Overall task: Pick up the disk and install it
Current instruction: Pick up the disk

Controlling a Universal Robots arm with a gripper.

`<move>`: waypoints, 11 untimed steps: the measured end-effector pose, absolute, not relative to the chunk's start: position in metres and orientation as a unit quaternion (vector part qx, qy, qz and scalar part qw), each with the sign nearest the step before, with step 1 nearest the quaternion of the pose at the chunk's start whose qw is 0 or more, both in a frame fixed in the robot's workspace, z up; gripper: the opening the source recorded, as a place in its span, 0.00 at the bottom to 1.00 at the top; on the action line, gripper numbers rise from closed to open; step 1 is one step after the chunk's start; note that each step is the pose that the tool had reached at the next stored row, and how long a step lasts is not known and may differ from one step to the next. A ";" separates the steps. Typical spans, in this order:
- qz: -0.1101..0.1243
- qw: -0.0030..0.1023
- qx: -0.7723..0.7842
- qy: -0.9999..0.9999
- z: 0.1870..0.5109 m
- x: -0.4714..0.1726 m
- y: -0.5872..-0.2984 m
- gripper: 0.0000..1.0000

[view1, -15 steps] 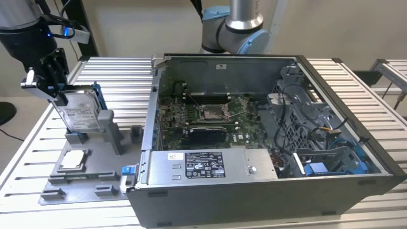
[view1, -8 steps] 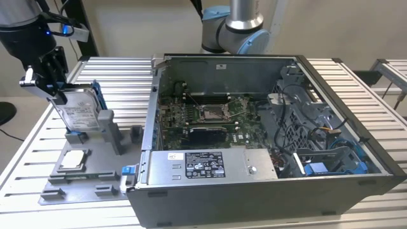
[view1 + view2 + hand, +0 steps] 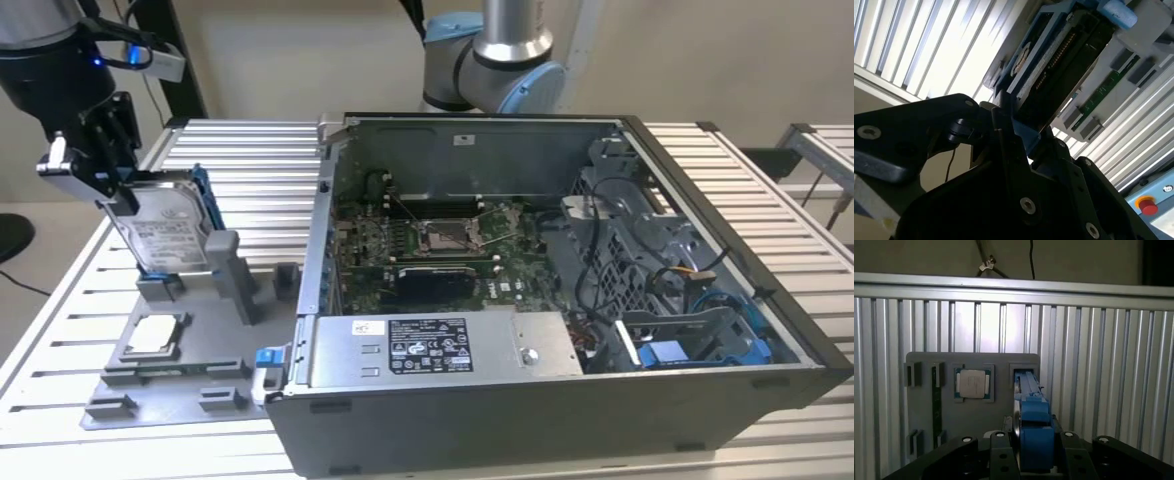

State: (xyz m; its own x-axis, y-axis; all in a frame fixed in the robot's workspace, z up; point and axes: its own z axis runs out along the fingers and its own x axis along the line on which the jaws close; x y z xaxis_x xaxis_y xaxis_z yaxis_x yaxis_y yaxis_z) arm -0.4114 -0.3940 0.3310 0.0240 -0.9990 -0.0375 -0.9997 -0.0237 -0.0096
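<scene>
**A:** What is on the exterior view's left?

**B:** The gripper (image 3: pixel 118 190), hanging over the slatted table (image 3: pixel 54 340). Its jaws pinch the disk (image 3: pixel 167 228) by the upper end.

**A:** How is the disk held?

**B:** On edge and leaning a little, with the white label facing the camera and the blue frame along its side. Its lower end is right at a slot of the grey tray (image 3: pixel 147 385). I cannot tell whether it touches the slot.

**A:** Do the wrist views agree?

**B:** Yes. In the first wrist view the blue frame of the disk (image 3: pixel 1033 432) sits clamped between the two black fingers of the gripper (image 3: pixel 1034 452). In the second wrist view the disk (image 3: pixel 1059 65) runs out from the gripper's dark body, underside showing.

**A:** What else is on the tray?

**B:** A small square chip (image 3: pixel 151 335) lies flat in its own pocket, nearer the camera than the disk. In the first wrist view the chip (image 3: pixel 972 384) is just beside the disk's slot.

**A:** And further right?

**B:** The open computer case (image 3: pixel 561 410), touching the tray's edge. Inside are the green circuit board (image 3: pixel 427 240), the grey labelled box (image 3: pixel 441 345) along the near wall, and a drive cage (image 3: pixel 694 340) with blue parts at the far right. The arm's base (image 3: pixel 501 60) stands behind the case.
</scene>
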 end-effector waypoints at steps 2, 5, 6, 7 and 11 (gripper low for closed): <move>0.010 0.017 -0.715 0.698 0.333 -0.411 -0.394 0.00; 0.010 0.017 -0.715 0.698 0.335 -0.411 -0.394 0.00; 0.010 0.017 -0.715 0.698 0.336 -0.411 -0.394 0.00; 0.010 0.017 -0.715 0.698 0.337 -0.411 -0.394 0.00; 0.010 0.017 -0.715 0.698 0.340 -0.411 -0.394 0.00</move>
State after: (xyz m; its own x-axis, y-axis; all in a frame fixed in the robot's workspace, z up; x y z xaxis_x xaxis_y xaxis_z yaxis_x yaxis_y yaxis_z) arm -0.4114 -0.3941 0.3403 0.0240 -0.9990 -0.0376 -0.9997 -0.0237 -0.0097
